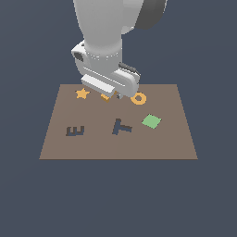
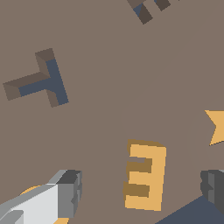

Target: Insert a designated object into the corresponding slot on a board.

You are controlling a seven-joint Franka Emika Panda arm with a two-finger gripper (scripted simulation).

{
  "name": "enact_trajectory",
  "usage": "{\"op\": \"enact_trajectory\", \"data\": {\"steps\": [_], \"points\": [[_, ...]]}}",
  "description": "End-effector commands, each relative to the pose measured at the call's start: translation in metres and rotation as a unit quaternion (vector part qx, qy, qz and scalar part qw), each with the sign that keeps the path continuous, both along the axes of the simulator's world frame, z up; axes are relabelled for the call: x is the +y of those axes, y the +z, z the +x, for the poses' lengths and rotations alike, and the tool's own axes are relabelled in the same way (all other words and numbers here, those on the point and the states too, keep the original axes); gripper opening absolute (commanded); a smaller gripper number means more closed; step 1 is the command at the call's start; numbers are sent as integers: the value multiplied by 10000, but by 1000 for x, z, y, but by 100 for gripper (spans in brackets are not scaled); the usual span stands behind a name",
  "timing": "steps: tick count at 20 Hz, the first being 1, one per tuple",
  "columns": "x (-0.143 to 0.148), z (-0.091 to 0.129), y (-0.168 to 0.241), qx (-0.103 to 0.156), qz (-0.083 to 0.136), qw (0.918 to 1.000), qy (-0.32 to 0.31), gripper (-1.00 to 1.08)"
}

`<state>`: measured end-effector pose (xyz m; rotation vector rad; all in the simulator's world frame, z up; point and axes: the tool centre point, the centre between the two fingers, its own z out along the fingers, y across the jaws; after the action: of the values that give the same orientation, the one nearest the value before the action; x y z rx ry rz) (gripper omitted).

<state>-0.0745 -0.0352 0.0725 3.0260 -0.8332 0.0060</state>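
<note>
The orange-yellow E block [image 2: 144, 175] lies flat on the brown board [image 2: 100, 131], between my gripper's [image 2: 142, 188] two fingers. The gripper is open, and a wide gap shows on each side of the block. In the exterior view the hand hangs low over the board's far edge, my gripper [image 1: 112, 95] hiding most of the E block [image 1: 106, 96]. The dark E-shaped slot [image 1: 75, 131] is at the near part of the board [image 1: 162, 143], on the exterior view's left; only a corner of the slot [image 2: 148, 8] shows in the wrist view.
A dark T-shaped recess [image 1: 121, 126] sits beside the E slot, with a green square [image 1: 151, 121] further to the exterior view's right. An orange star [image 1: 82, 93] and an orange ring [image 1: 138, 98] flank the E block.
</note>
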Motion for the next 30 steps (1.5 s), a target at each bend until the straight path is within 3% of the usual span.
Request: {"op": "enact_trajectory", "data": {"steps": [1, 7, 23, 24, 30], "points": [[-2, -7, -10, 3, 3, 9997, -232, 100], [-4, -16, -22, 14, 12, 9988, -497, 100], [-3, -16, -43, 16, 18, 9988, -492, 100], [-3, -16, -43, 16, 18, 9988, -492, -100], [-3, -16, -43, 16, 18, 9988, -492, -100]]}}
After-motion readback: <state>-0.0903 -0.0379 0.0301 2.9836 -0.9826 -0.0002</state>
